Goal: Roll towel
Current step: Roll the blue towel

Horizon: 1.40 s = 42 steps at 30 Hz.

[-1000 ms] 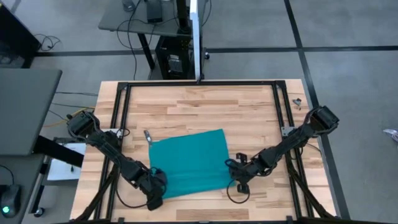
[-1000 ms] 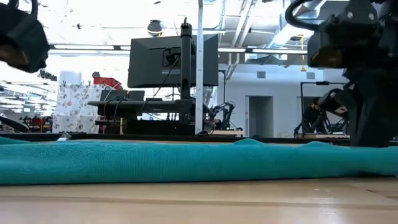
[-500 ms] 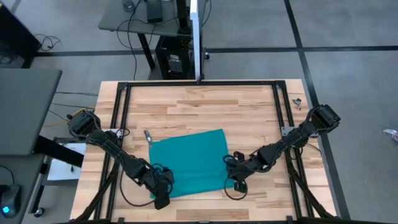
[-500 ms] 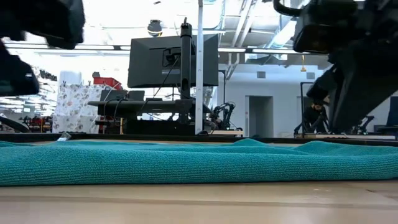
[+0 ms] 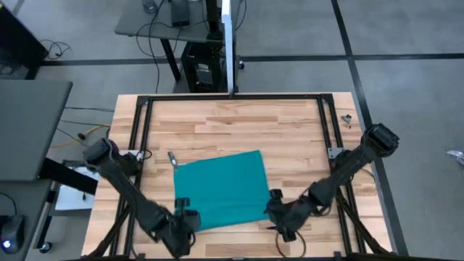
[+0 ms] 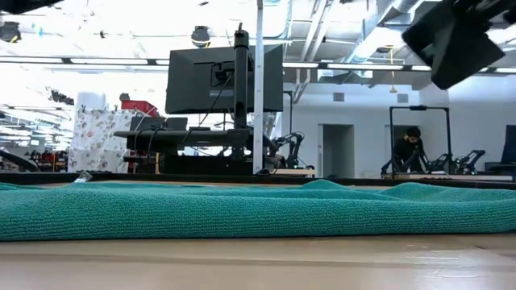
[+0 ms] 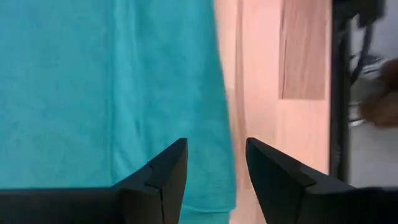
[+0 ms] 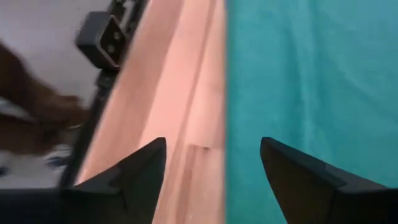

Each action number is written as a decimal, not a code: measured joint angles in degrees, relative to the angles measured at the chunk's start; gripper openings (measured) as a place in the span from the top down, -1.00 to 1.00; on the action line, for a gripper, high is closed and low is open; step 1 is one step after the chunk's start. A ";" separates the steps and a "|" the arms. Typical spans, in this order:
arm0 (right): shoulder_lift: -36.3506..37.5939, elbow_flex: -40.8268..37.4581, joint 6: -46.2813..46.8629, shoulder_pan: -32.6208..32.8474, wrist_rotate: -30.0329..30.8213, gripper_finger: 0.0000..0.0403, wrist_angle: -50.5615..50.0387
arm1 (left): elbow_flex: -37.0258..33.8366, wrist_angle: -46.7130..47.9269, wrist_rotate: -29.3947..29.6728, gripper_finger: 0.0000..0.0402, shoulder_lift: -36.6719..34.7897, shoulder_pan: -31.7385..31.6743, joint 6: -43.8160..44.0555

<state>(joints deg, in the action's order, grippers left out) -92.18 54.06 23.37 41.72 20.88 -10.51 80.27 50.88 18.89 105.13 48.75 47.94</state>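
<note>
Both grippers are found lifted higher above the table (image 5: 290, 130) since the earlier frames. Left gripper (image 5: 181, 217) is seen at the towel's near left corner, jaws apart, nothing held. Right gripper (image 5: 274, 210) is placed just off the near right corner, jaws spread wide, empty. Towel is laid flat and unrolled at the table's near middle, with slight ripples noted in the low view.

Grey tiled floor (image 5: 406, 43) surrounds the light wooden plank table (image 5: 239, 123). A dark monitor (image 6: 224, 78) stands behind; a distant figure (image 6: 411, 149), possibly a person.
</note>
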 joint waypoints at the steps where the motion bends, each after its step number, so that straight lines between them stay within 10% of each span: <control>1: -0.40 -0.02 0.08 1.12 3.37 -0.29 -0.46 | 1.20 0.22 0.18 0.27 2.28 0.60 2.07; 13: -8.57 -0.02 0.12 4.70 12.94 -0.29 3.41 | 10.84 3.64 2.70 0.27 16.72 2.84 14.20; 42: -16.73 0.13 -6.72 0.41 15.15 -0.29 3.02 | 9.44 14.35 10.54 0.27 20.53 3.26 23.02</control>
<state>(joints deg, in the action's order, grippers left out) -108.90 54.19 16.64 42.13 36.03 -7.49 89.72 65.24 29.43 125.65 52.02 70.96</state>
